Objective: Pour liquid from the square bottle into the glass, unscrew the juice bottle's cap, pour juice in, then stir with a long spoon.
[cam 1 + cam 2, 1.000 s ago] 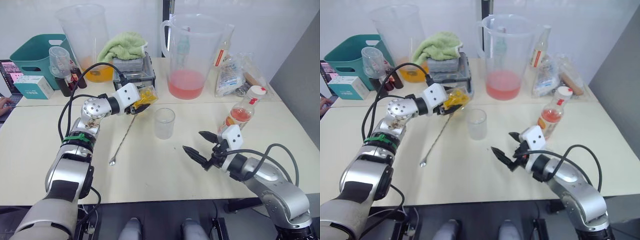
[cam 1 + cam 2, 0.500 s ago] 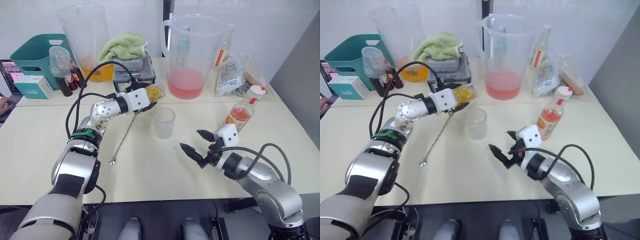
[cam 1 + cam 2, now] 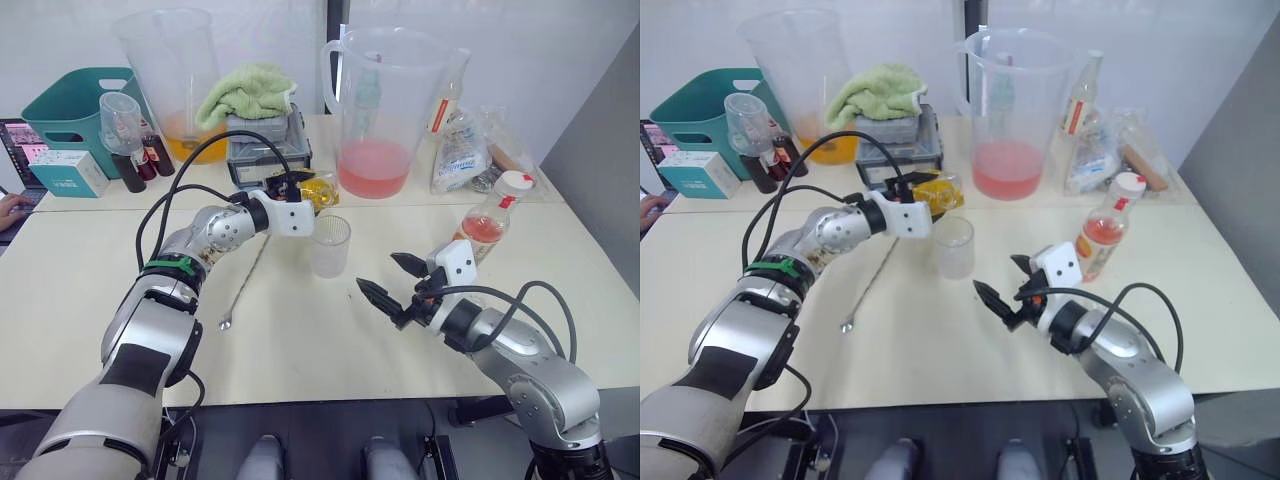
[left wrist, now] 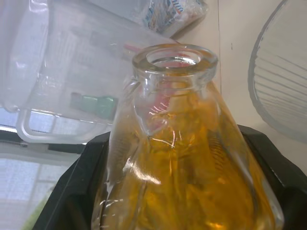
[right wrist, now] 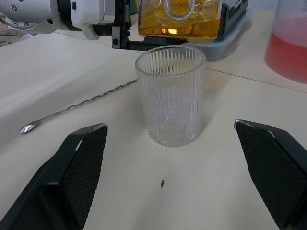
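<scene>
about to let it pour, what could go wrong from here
The square bottle, tipped in the left pincer, has its open mouth beside the glass rather than over it, so liquid could land on the table. The glass stands unheld, and a nudge could tip it. The long spoon lies nearby.

Bright, even light falls from above, leaving only soft, faint shadows on the pale cream counter (image 3: 300, 340). Small glints mark the clear faceted glass decanter of yellow-orange liquid (image 4: 187, 158), whose close lower body is blurred.
</scene>
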Motion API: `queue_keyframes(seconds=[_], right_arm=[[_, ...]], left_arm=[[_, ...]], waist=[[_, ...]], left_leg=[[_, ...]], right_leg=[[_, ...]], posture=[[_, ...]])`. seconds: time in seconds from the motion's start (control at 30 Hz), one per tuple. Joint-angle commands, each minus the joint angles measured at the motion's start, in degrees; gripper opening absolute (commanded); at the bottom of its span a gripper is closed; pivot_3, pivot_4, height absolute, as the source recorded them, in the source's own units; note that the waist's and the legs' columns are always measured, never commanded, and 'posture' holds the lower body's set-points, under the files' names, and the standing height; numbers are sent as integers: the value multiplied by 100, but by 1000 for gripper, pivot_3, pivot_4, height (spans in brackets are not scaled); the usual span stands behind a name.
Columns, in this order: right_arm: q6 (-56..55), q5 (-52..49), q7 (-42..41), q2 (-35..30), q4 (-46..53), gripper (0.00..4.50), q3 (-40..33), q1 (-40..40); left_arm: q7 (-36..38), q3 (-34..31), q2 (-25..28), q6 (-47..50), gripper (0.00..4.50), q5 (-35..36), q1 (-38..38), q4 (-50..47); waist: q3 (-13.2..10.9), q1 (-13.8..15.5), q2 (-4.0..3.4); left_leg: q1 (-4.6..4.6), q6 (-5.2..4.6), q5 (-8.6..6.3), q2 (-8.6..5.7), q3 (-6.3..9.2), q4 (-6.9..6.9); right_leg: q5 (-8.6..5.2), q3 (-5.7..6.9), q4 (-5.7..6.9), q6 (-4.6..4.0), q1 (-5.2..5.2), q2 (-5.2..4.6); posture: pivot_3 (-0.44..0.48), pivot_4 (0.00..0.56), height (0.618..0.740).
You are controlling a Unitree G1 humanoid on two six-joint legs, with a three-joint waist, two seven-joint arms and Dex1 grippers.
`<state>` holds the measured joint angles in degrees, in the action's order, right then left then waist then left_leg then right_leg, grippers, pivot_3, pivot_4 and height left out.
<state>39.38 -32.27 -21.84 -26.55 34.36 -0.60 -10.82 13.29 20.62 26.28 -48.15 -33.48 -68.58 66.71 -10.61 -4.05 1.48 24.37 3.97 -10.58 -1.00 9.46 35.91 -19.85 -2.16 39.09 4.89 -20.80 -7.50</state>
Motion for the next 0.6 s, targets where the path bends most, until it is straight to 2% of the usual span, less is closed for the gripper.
queue_keyframes(seconds=[0.03, 0.6], right_arm=[[-8, -60, 24, 15, 226, 4500, -126, -76], [47, -180, 87, 1, 296, 4500, -194, -87]], left_arm=[[-595, -27, 148, -202, 2823, -89, -431, -154], [-2069, 616, 282, -333, 2823, -1077, -479, -204]], waist=[[0, -2, 0], [0, -4, 0]], left_leg=[[0, 0, 0, 0, 0, 0], [29, 15, 11, -1, -1, 1]], right_leg=[[0, 0, 0, 0, -1, 0], [0, -3, 23, 0, -38, 0]], posture=[[0, 150, 740], [0, 150, 740]])
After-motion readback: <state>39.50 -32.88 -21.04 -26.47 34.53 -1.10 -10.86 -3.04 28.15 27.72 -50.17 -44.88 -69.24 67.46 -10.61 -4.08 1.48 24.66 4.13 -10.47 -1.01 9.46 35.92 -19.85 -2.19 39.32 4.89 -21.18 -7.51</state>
